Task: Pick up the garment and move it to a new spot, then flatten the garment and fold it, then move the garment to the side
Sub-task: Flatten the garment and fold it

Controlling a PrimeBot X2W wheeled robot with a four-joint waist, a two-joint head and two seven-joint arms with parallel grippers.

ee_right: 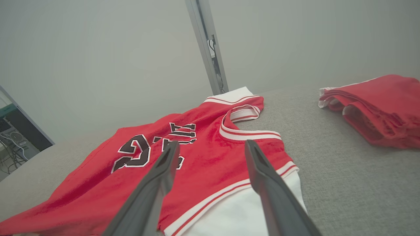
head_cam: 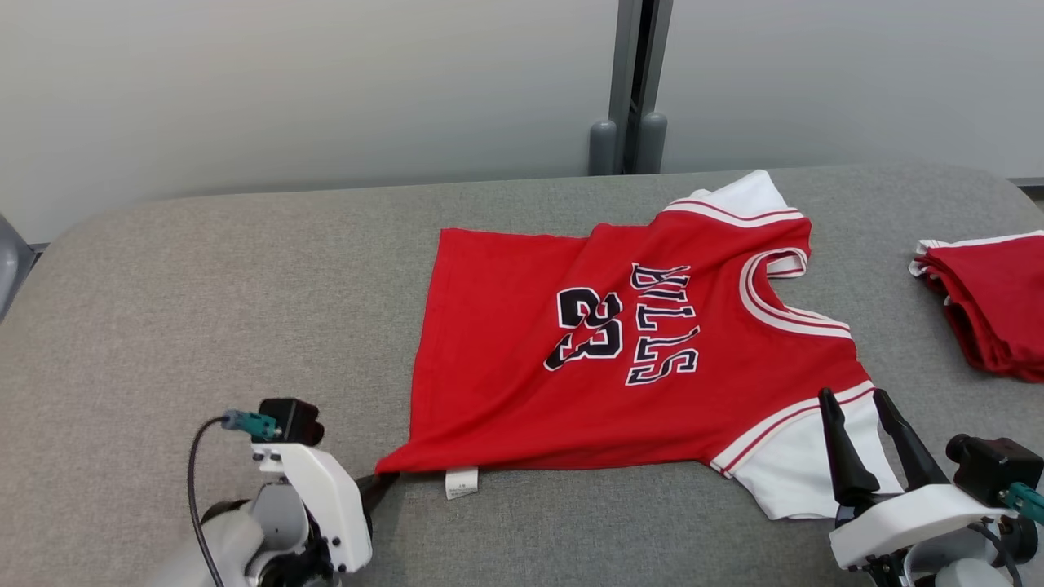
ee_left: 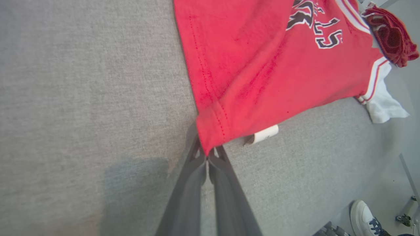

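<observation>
1 jersey, left hand pinching corner

Soft even light; faint shadow nr left end effector; wrist-cam edges warp.

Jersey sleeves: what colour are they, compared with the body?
White sleeves with red-and-white striped trim, on a red jersey; clearest in the head view.

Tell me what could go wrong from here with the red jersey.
1. The left gripper pinches just the hem-corner tip of the jersey; a pull may slip it free.
2. The right gripper stands open over the white sleeve, holding nothing; a one-sided pull could skew the cloth.
3. The folded red pile lies near; a sweep to the right might disturb it.
</observation>
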